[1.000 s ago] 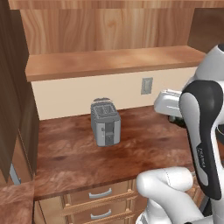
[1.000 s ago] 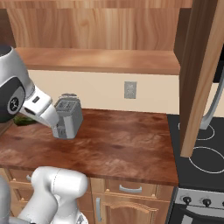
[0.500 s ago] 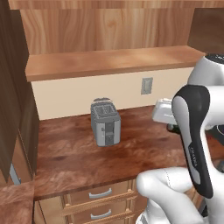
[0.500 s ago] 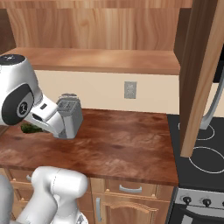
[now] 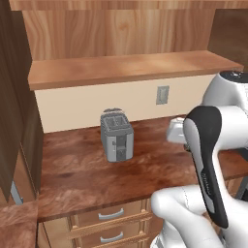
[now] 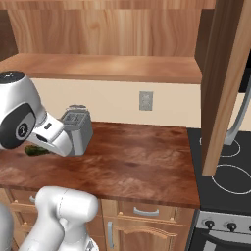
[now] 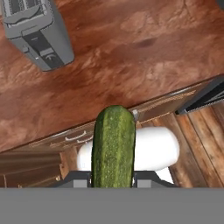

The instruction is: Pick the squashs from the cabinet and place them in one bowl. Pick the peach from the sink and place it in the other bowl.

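Long dark green cucumber [image 7: 113,146] with a speckled skin, bottom centre of the hand view. Boxy grey metal toaster [image 7: 37,33] upper left, on a mottled reddish-brown countertop [image 7: 131,57].

Even soft light, sharp, no glare.

No readable text — none (labels included) anywhere.

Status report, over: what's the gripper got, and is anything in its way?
Gripper shut on the green cucumber. Cucumber held above the wooden counter. Toaster off to one side, nothing blocking.
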### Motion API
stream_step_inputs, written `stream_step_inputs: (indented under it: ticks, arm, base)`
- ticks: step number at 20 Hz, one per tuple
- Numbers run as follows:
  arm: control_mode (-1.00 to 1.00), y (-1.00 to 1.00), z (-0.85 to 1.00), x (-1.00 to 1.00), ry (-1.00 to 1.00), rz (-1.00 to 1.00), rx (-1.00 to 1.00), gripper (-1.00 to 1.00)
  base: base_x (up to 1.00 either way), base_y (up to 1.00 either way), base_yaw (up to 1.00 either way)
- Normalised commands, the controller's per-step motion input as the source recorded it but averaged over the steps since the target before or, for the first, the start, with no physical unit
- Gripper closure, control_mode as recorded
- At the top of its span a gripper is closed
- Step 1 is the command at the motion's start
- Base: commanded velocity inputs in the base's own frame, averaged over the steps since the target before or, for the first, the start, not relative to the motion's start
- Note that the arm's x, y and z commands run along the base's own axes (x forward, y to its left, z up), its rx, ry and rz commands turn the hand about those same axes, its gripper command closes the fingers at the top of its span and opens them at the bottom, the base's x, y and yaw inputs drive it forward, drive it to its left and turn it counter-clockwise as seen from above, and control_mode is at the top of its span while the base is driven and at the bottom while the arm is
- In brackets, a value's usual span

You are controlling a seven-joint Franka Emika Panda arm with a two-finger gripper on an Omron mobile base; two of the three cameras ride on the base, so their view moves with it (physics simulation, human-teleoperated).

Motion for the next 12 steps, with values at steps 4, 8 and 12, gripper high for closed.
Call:
stream_step_inputs:
  ticks: [4,8,12]
  arm:
    - [-1.00,0.00,-0.20,0.00,0.00,0.00,-0.02,1.00]
    - [-1.00,0.00,-0.21,0.06,0.00,0.02,0.00,1.00]
    - [-1.00,0.00,-0.06,0.28,0.00,0.12,0.00,1.00]
  base:
    - [0.00,0.00,0.00]
    - [0.00,0.00,0.00]
    - [0.00,0.00,0.00]
